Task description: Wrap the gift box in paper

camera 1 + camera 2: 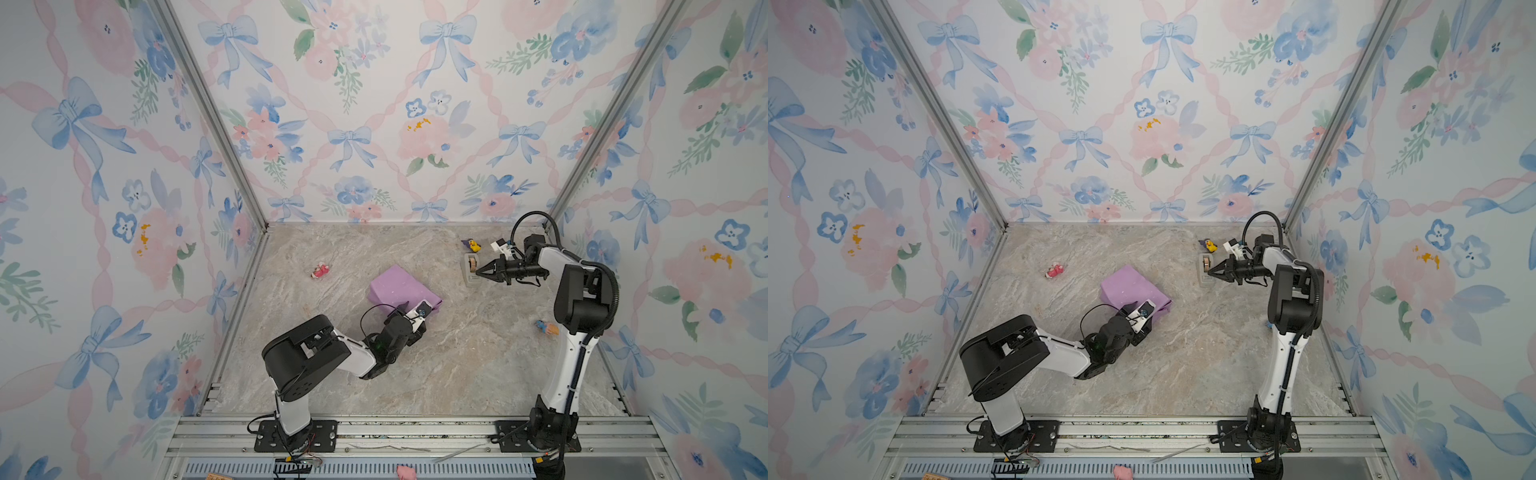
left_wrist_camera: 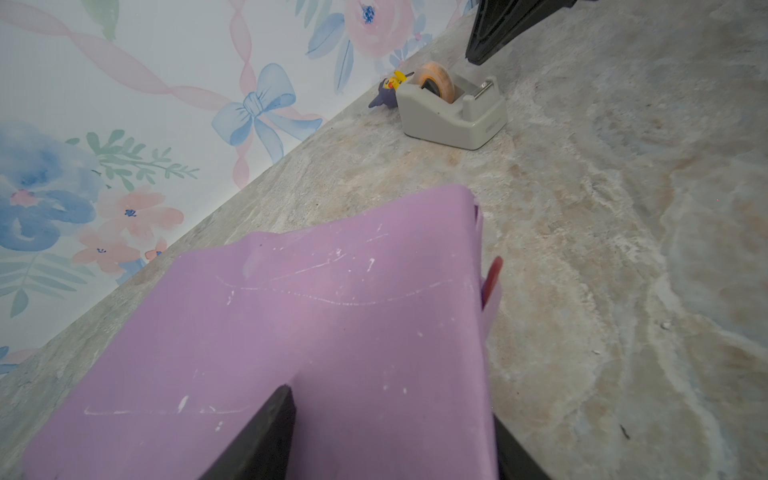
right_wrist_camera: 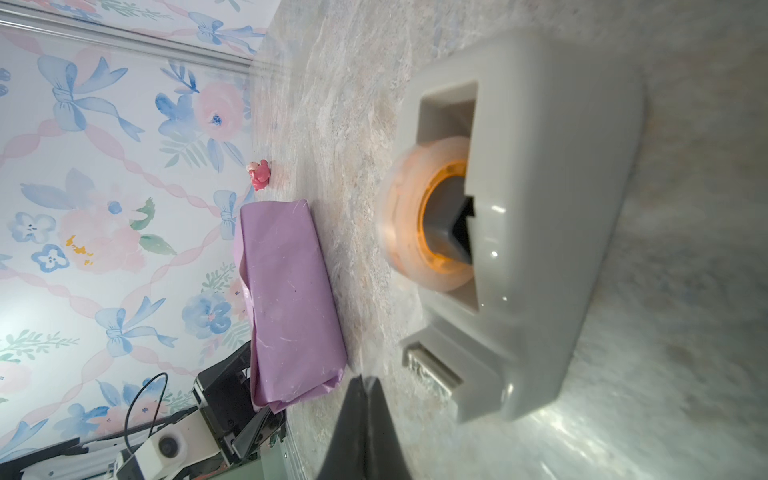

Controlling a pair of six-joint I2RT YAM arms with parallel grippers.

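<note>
Your right gripper point(image 3: 365, 409) has its fingers pressed together at the cutter end of the tape dispenser point(image 3: 540, 216). Whether any tape is caught between them can't be made out. From there the paper point(image 1: 401, 286), folded lilac side out with the gift box hidden inside, lies well apart to your left, its long axis diagonal. Your left gripper point(image 2: 392, 415) straddles its near end with the fingers apart. You can't tell whether it is pinching or only pressing.
</note>
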